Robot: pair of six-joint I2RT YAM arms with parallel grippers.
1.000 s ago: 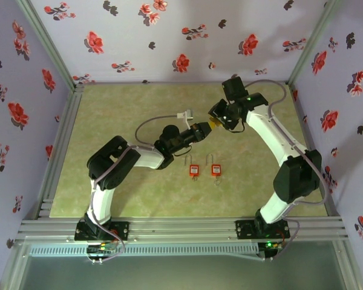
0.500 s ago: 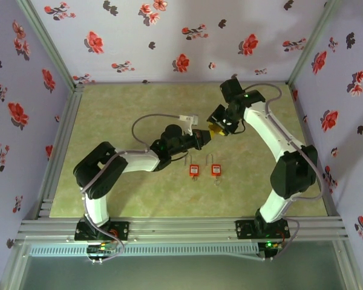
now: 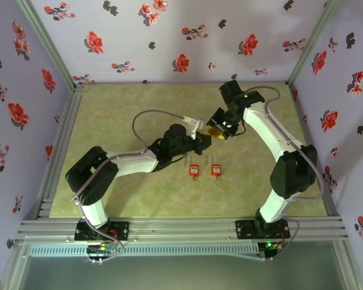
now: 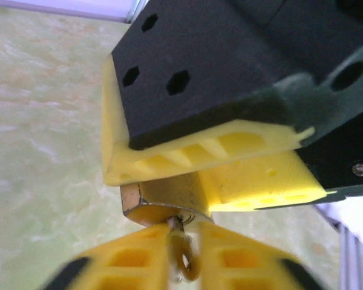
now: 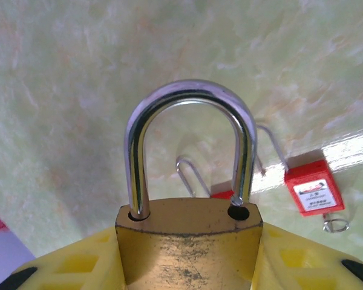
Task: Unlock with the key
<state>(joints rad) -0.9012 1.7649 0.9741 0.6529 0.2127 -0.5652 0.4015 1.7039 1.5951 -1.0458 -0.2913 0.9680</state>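
Currently the right end effector (image 5: 187,263) is clamped on the brass padlock (image 5: 187,238), holding it above the middle of the bench (image 3: 121,115). We note one leg of the shackle (image 5: 190,90) seated in the body, the other with its tip at the mouth of its hole. The left end effector (image 3: 204,140) meets the lock's underside. Its fingers (image 4: 133,266) flank the key (image 4: 184,263) in the keyway, but we cannot tell whether they press it. A red padlock (image 3: 194,170) and a second red padlock (image 3: 216,169) lie side by side nearer the arm bases.
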